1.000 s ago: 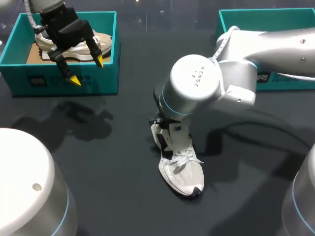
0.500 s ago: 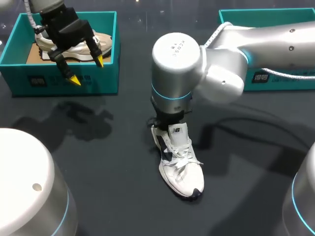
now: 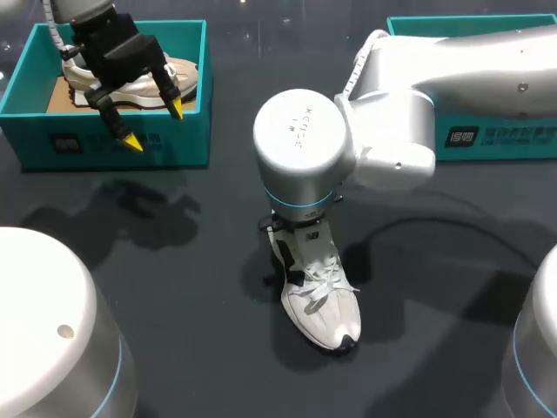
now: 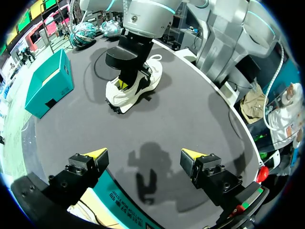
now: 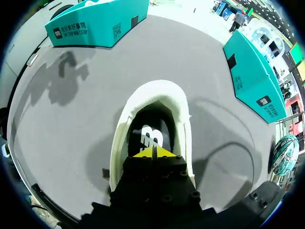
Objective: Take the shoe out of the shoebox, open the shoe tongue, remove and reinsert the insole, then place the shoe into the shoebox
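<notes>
A white laced shoe (image 3: 318,296) stands on the dark table in the middle, toe toward the front edge. My right arm comes in from the right and its wrist (image 3: 300,144) covers the heel in the head view. In the right wrist view my right gripper (image 5: 152,152) is shut, its yellow tips pressed together inside the shoe's opening (image 5: 157,98), just above the dark insole (image 5: 151,135). I cannot see whether anything is pinched between them. My left gripper (image 3: 154,124) hangs open over the front wall of the left teal shoebox (image 3: 104,144), with nothing between its fingers (image 4: 193,153).
A beige shoe (image 3: 184,74) lies inside the left shoebox. A second teal shoebox (image 3: 487,135) stands at the back right. In the left wrist view the white shoe (image 4: 136,88) sits well ahead of the open gripper (image 4: 144,155), with bare table between.
My right arm's wrist has swung leftward and settled over the shoe's heel. The shoe has stayed in place. The left arm has not moved.
</notes>
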### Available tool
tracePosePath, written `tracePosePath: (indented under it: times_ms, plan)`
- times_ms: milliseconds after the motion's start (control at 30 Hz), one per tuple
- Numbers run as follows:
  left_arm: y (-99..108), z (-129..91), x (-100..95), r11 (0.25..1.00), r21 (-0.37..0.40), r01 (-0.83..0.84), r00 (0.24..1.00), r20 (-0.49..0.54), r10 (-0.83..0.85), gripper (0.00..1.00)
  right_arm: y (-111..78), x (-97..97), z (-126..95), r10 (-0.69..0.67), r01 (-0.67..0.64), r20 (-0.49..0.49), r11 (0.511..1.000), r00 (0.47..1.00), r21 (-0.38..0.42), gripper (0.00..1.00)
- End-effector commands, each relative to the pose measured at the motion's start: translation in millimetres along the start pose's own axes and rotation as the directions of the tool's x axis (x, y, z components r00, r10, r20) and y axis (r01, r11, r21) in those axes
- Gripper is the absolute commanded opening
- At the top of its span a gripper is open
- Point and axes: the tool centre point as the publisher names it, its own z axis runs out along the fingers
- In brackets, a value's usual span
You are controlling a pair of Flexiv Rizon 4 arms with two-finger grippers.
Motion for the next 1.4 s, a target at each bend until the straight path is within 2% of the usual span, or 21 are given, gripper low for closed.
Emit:
tracePosePath:
  times_ms: [33,267,500,633,800,833,900,1067,1233,1333,1400]
  plan:
    - [0,0,0.3,1.000,-0.002,0.000,1.000,-0.001,0.000,1.00,-9.0,-15.9,2,0.008,-0.011,-0.074,0.999,0.997,-0.040,0.00]
    - [0,0,0.3,1.000,-0.002,0.000,1.000,-0.001,0.000,1.00,-25.1,-9.9,31,0.011,-0.001,-0.125,0.997,0.992,0.076,0.00]
    - [0,0,0.3,1.000,-0.002,0.000,1.000,-0.001,0.000,1.00,-29.6,9.7,37,-0.032,0.054,-0.161,0.989,0.986,0.138,0.00]
    - [0,0,0.3,1.000,-0.002,0.000,1.000,-0.001,0.000,1.00,-24.1,10.9,20,-0.049,0.068,-0.131,0.987,0.990,0.144,0.00]
    - [0,0,0.3,1.000,-0.002,0.000,1.000,-0.001,0.000,1.00,-6.2,4.6,-10,-0.067,0.080,-0.090,0.985,0.994,0.150,0.00]
    - [0,0,0.3,1.000,-0.002,0.000,1.000,-0.001,0.000,1.00,-2.4,3.2,-14,-0.070,0.086,-0.095,0.980,0.993,0.181,0.00]
    - [0,0,0.3,1.000,-0.002,0.000,1.000,-0.001,0.000,1.00,2.2,1.7,-21,-0.072,0.088,-0.087,0.977,0.994,0.195,0.00]
    - [0,0,0.3,1.000,-0.002,0.000,1.000,-0.001,0.000,1.00,5.3,-1.6,-28,-0.063,0.078,-0.064,0.959,0.996,0.273,0.00]
    - [0,0,0.3,1.000,-0.002,0.000,1.000,-0.001,0.000,1.00,-0.3,-5.2,-28,-0.035,0.062,-0.081,0.935,0.996,0.350,0.00]
    - [0,0,0.3,1.000,-0.002,0.000,1.000,-0.001,0.000,1.00,-4.4,-4.3,-30,-0.019,0.049,-0.084,0.928,0.996,0.370,0.00]
    - [0,0,0.3,1.000,-0.002,0.000,1.000,-0.001,0.000,1.00,-7.4,-3.7,-30,-0.006,0.037,-0.084,0.923,0.996,0.383,0.08]
